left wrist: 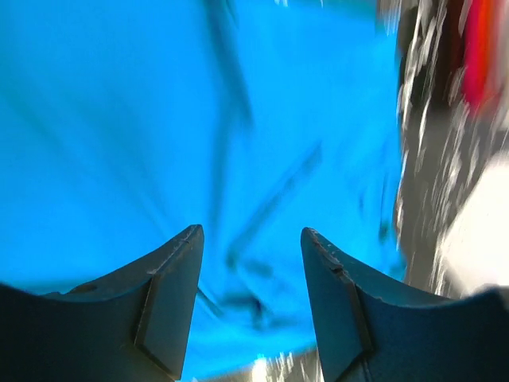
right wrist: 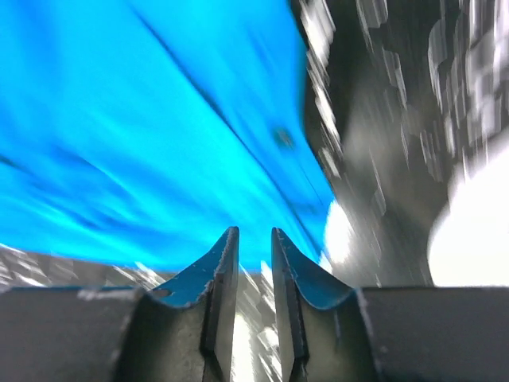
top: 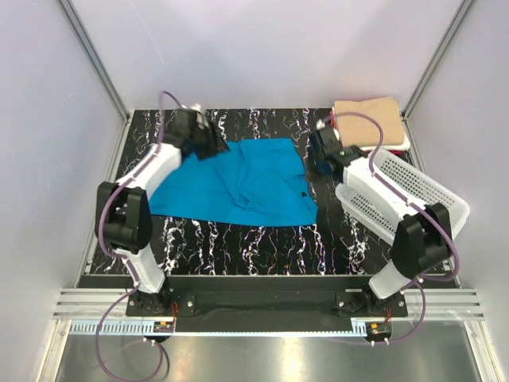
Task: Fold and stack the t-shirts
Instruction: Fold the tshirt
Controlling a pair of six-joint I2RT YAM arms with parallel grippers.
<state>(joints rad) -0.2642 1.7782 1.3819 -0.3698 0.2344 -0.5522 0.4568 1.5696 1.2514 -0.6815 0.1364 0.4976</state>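
From above, the left end effector (top: pixel 199 131) sits over the far edge of the turquoise t-shirt (top: pixel 238 183), left of its middle. The shirt lies spread but rumpled on the black, white-veined surface (top: pixel 238 243) and stretches away toward the other arm. The right end effector (top: pixel 322 155) hangs just beside the shirt's right edge. Beyond it is the folded stack (top: pixel 367 118), tan on top, and behind it, toward its base, the white perforated basket (top: pixel 406 195) lies tilted

In the left wrist view the fingers (left wrist: pixel 169 306) stand wide apart with nothing between them. Blurred turquoise cloth fills everything ahead; it is matte and soft, and crossed by dark crease lines. A red streak (left wrist: pixel 477 48) far to the right is probably a folded tee, though it is too smeared to be sure

In the right wrist view the fingertips (right wrist: pixel 219 286) are drawn almost together, leaving a thin slit with no cloth in it. The shirt's edge lies ahead and to the left, with glossy marbled surface to the right

The step appears to be taking hold of the shirt for its first fold. It would go best if each end effector pinched both layers at a matching corner, lifted low and kept the cloth taut between them. Thin jersey is likely to sag, and it may slide on so smooth a surface
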